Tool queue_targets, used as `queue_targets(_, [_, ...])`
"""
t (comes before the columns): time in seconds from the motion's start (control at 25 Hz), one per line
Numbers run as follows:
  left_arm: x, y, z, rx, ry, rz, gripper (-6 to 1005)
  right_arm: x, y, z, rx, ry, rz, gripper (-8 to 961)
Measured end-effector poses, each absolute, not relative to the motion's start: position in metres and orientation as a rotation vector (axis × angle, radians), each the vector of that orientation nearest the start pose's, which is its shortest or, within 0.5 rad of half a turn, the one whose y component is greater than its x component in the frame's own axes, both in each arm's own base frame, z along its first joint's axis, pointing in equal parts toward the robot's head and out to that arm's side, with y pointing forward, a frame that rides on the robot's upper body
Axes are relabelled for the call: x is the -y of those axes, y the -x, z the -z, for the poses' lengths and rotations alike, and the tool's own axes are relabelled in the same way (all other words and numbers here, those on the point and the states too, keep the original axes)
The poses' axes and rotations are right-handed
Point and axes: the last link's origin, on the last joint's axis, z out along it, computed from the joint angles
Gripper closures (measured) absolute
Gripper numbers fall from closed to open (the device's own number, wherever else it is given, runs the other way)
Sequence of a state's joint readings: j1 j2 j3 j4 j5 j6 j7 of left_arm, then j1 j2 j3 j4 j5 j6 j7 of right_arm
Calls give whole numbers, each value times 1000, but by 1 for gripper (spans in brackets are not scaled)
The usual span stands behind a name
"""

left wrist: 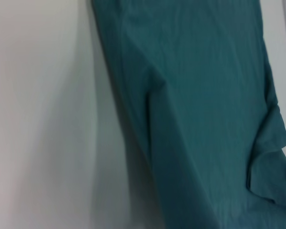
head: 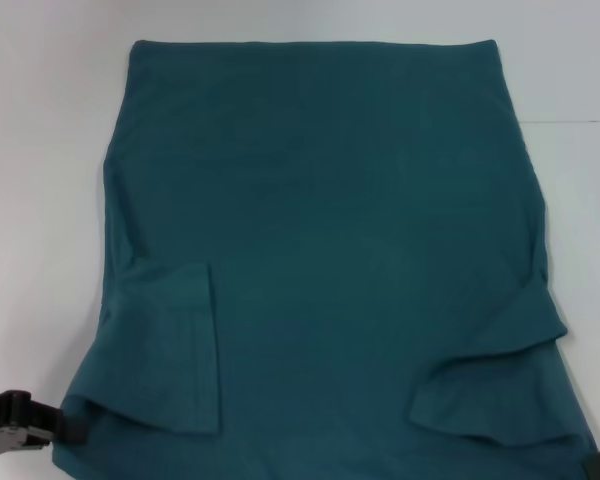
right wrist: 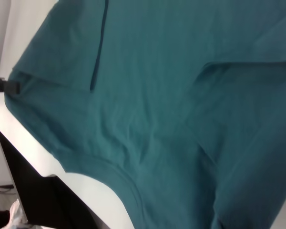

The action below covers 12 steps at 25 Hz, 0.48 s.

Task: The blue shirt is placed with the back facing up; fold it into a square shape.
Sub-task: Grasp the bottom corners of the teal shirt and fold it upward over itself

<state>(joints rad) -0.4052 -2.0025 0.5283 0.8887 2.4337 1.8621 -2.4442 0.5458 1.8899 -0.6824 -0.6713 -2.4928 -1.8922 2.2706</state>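
With its near end raised off the table (head: pixel 40 200), the shirt (head: pixel 320 200) had both sleeves folded in; left hand (head: pixel 20 425) grip unclear, collar-to-hem fold likely next.

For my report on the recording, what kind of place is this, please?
Probably a lab or test bench: a plain white table holding only the blue shirt, sleeves folded in, with the left tool at its near corner.
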Motion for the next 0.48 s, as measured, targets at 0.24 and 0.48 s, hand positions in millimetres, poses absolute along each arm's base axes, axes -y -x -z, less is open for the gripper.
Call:
queue_targets(0.24, [-300,312,-55,2110,2240,311,971,-312,-307,-70,-1903,2490,-183,891])
queue_targets(0.48, [-366,287,-52,2011,2112,365,971,-366,-292,-79,-1791,2291,-354,886])
